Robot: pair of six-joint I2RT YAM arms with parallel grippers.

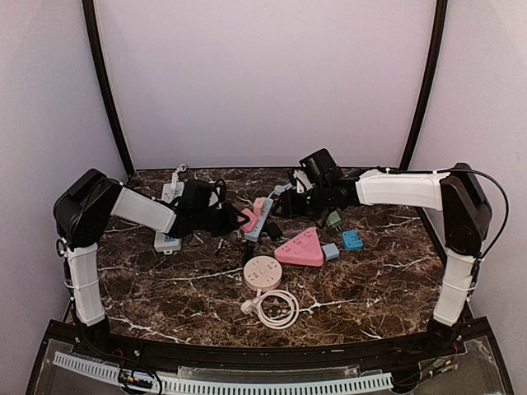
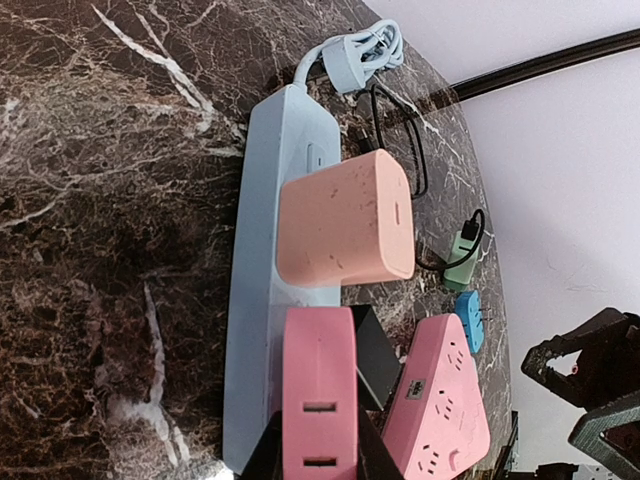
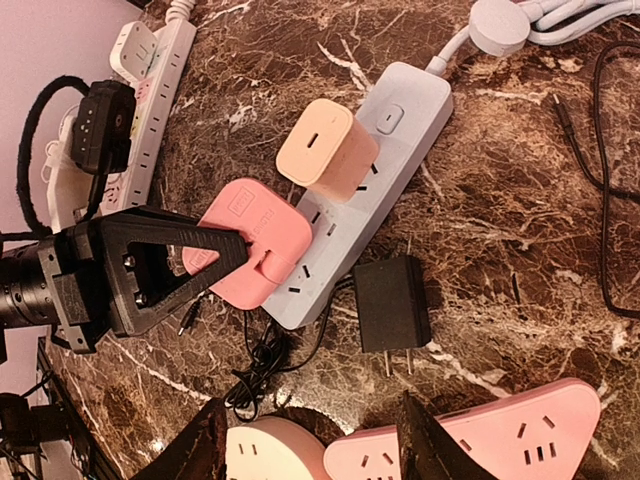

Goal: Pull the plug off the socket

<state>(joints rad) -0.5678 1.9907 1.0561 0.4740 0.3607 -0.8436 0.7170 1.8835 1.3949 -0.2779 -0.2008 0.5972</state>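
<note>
A grey power strip (image 1: 260,219) lies mid-table, also in the left wrist view (image 2: 262,250) and the right wrist view (image 3: 372,178). A pink plug (image 2: 320,385) sits at its near end against its face, and a peach plug (image 2: 345,232) is plugged in further along. My left gripper (image 2: 320,445) is shut on the pink plug (image 3: 250,252), one finger on each side. My right gripper (image 3: 310,450) is open and empty, hovering just right of the strip (image 1: 286,204) above a loose black adapter (image 3: 392,305).
A pink triangular socket (image 1: 301,249) and a round cream socket (image 1: 262,271) with a coiled white cable lie nearer the front. A white power strip (image 1: 169,216) lies at the left. Small green (image 1: 333,219) and blue (image 1: 352,240) plugs lie at the right.
</note>
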